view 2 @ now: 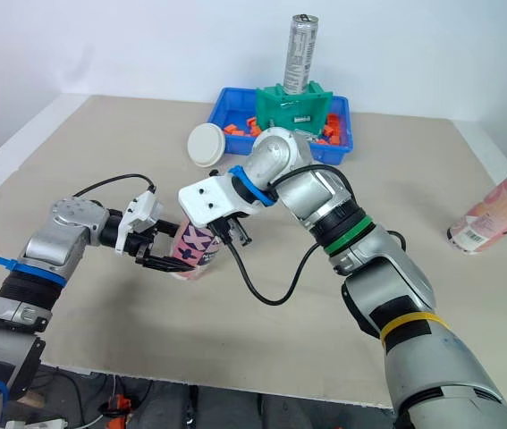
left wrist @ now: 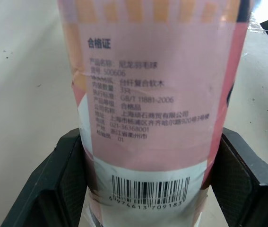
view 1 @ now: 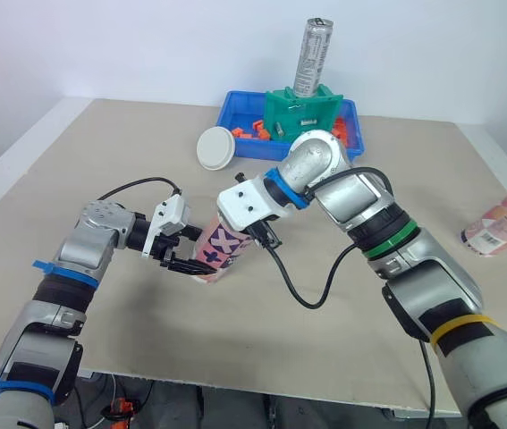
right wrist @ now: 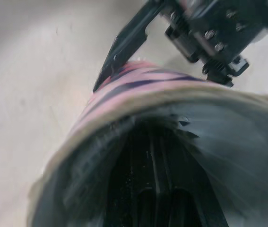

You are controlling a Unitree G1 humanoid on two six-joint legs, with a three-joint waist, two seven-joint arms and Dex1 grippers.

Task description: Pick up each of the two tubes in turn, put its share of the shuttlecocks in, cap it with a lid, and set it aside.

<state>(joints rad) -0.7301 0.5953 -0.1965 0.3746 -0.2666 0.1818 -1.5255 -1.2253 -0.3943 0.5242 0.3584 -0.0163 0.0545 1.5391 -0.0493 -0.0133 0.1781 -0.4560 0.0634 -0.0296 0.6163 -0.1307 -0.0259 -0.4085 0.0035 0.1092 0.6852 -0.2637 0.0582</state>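
Tube [view 1: 221,251] pinched in my left gripper [view 1: 186,257] may twist loose if the right gripper [view 1: 260,234], grip unclear, shoves its rim

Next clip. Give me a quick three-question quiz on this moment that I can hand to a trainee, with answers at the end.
1. True or false: the left gripper is clamped on the pink tube.
2. Where is the second tube? A: upright in the middle of the table. B: standing upright near the table's right edge. C: held in the air by a person.
3. Fill in the blank: the white lid lies on the table next to the ___ bin.

Key: 1 true; 2 B; 3 blue.
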